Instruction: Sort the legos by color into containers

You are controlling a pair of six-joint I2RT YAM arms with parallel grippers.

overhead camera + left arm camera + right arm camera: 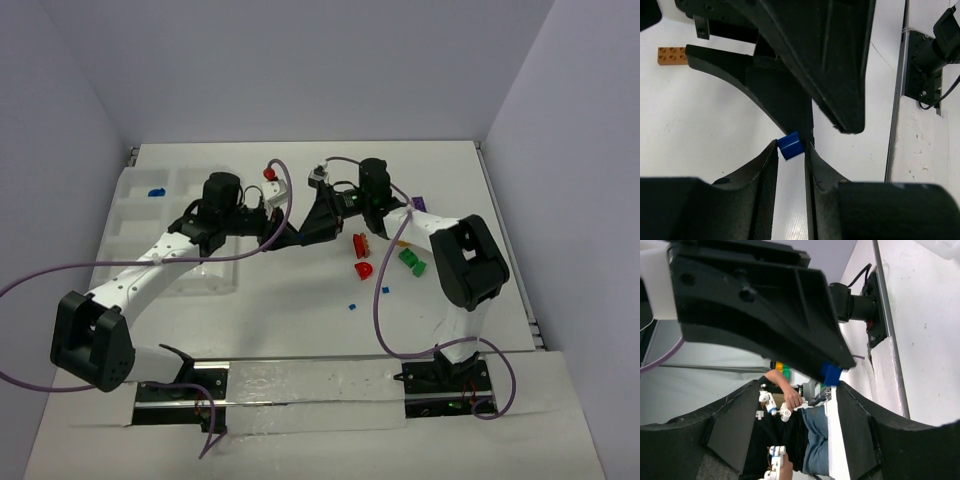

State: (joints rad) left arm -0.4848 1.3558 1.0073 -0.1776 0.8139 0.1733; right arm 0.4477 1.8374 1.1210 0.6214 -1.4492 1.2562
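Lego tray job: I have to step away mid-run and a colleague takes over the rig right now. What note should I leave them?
Left gripper: shut on a blue lego, held mid-table to the right of the tray.
Right gripper: open, tips close to that lego, not gripping it.
Done: one blue piece sits in a far-left compartment.
Left: bin the held lego, then sort the loose ones on the table: two reds, greens, purple, tiny blues, orange brick.
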